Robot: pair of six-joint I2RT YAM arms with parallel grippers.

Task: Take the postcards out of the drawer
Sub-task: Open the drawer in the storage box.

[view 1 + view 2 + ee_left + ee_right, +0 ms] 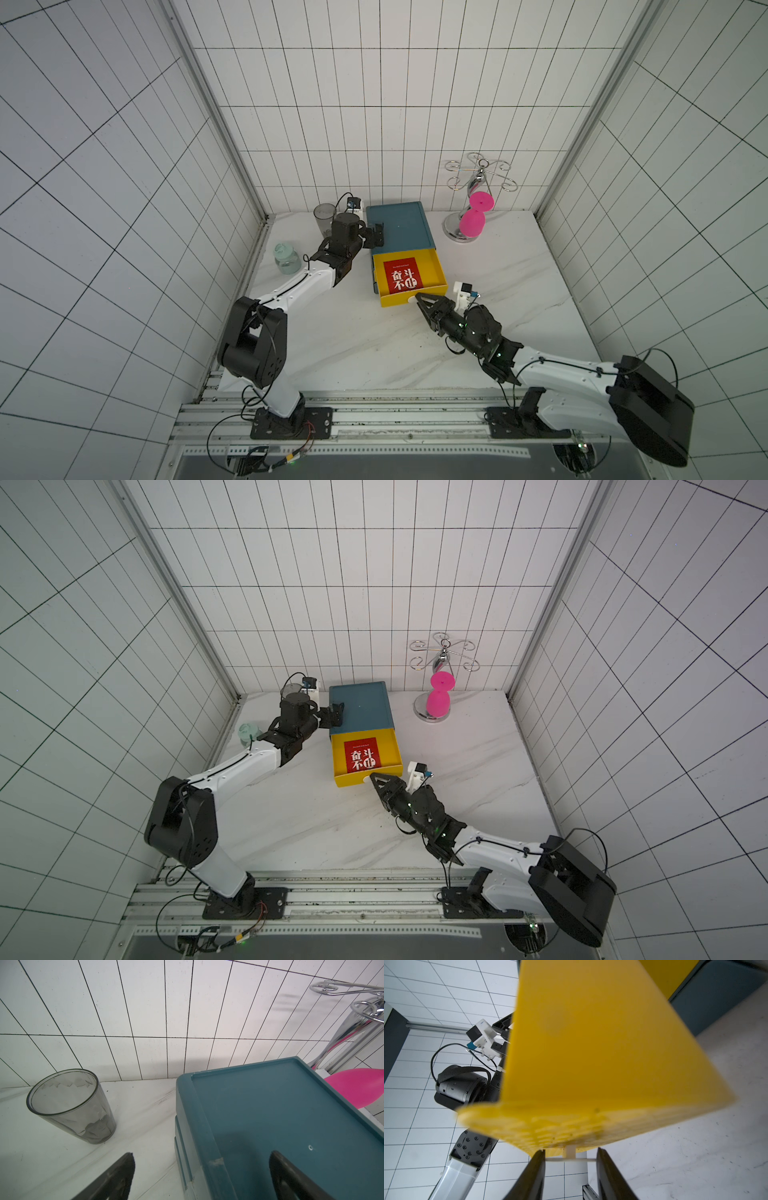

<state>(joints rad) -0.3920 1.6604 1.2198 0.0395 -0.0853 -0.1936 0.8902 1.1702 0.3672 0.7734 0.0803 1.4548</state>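
Item, postcards [402, 275]: you see one red face with white lettering in both top views [362, 754]. It lies flat on the floor of the pulled-out yellow drawer [395, 300], nearer the wall on the left arm's side. Whether more cards lie under it you cannot tell. Item, cabinet [399, 224]: blue, at the back of the table [374, 353], with the drawer standing out of its front. Item, right gripper [419, 297]: it sits well above the table, just outside the drawer front, with the front wall between its tips and the postcards, and touches no card. In the right wrist view its fingers [533, 1174] stand partway apart on either side of the white handle [569, 1154], whose edge reaches both. Whether they press it you cannot tell. Item, left gripper [376, 235]: it is at the cabinet top's edge on the left arm's side, jaws spread wide and holding nothing. In the left wrist view one finger [116, 1178] is over the table and the other over the blue top. The postcards lie forward of it and lower, well clear of its tips. Item, tumbler [70, 1103]: grey, upright, beside the cabinet near the back wall. Item, jar [286, 257]: pale green, by the left arm. Item, rack [478, 199]: chrome with pink cups, on the cabinet's other side.
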